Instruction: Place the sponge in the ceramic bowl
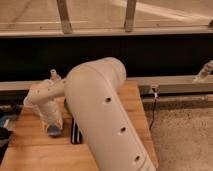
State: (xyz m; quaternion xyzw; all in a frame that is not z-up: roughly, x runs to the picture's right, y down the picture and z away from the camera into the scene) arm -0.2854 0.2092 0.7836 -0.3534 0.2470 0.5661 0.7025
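So your gripper [52, 127] is down low at about 8 o'clock in the view, right at the table top. Its fingers are pinched shut on the sponge [54, 132]. You can only see a bit of blue-grey poking out at the tip, and it looks to be resting on the wood.

The wooden table [30, 150] is a light plank top that fills the lower left. At 3 o'clock from the sponge, just beside it, there's a black striped strip [76, 131] lying flat. The fat white arm [100, 115] cuts across from 5 o'clock up to the centre and hides a good chunk of the table.

Room-wise, there's a long dark panel [150, 57] across the back with a pale ledge [175, 83] under it. Slanted window frames [64, 15] sit up at 12 o'clock, and there's speckled floor [185, 135] out at 4 o'clock. A thin cable [152, 109] hangs down by the table's right edge.
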